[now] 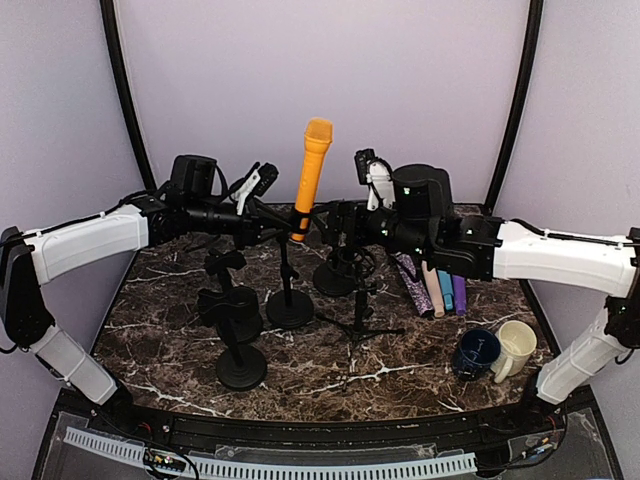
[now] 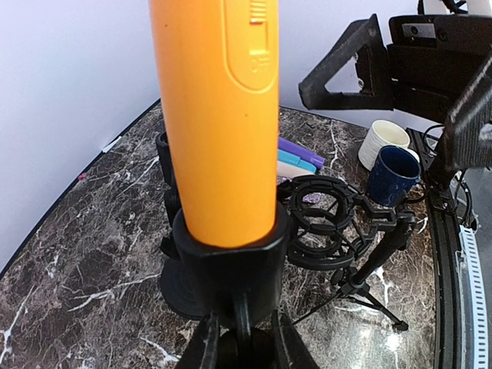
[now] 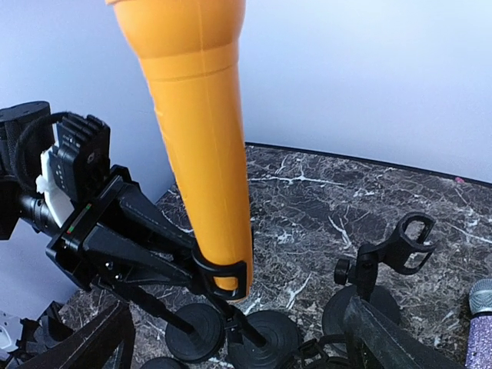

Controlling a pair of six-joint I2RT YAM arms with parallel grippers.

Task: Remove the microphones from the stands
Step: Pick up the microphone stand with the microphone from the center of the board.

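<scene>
Top view: one orange microphone (image 1: 313,175) stands upright in its stand (image 1: 290,310); two mugs (image 1: 476,353) and four spare microphones (image 1: 437,288) sit on the bench (image 1: 170,300). Left wrist: the left gripper (image 2: 240,342) is clamped on the stand's stem, and the lettering by the switch is unreadable. Right wrist: the right gripper (image 3: 246,338) is spread wide and holds nothing.

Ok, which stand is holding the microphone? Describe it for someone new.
Look at the dark marble table, at the cluster of black stands in its middle. The stand with the flat round base at the centre is it: it alone carries a tall orange microphone in its clip, while the others hold nothing.
</scene>
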